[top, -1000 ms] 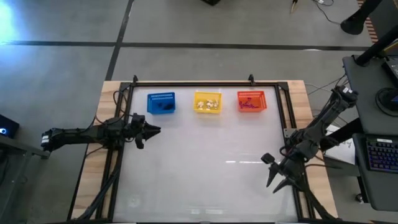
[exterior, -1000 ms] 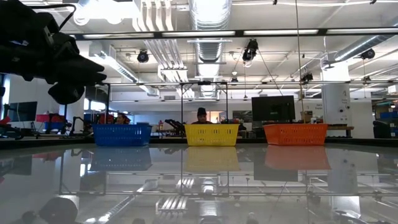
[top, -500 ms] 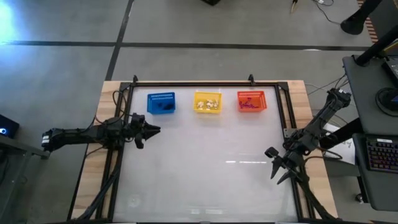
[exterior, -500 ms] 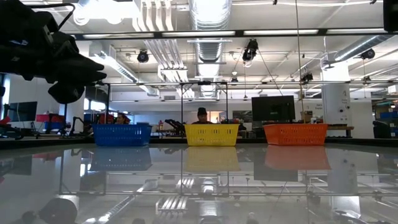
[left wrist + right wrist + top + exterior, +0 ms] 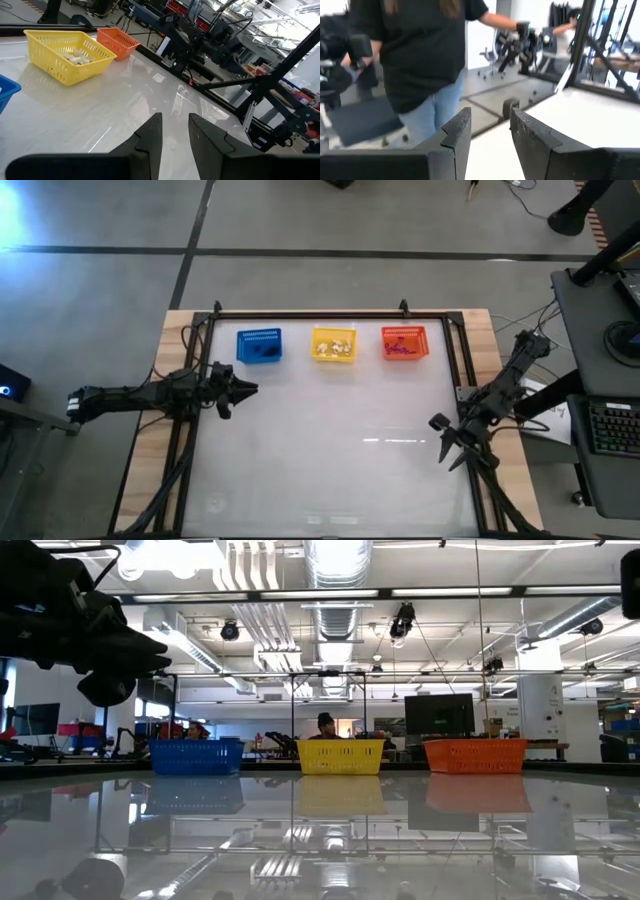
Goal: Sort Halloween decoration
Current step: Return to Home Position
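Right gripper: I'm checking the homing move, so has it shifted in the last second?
Yes. Seen from above, the right gripper has drawn toward the table's right edge and slightly nearer the orange basket.

right hand (image 5: 442, 442) shifted slightly, back and to the right

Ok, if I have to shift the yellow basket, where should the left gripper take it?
I'd take the yellow basket by the rim of its long wall nearest the arms, coming straight down: it stands upright and open-topped with thin mesh walls, so one finger of the left gripper can slip inside.
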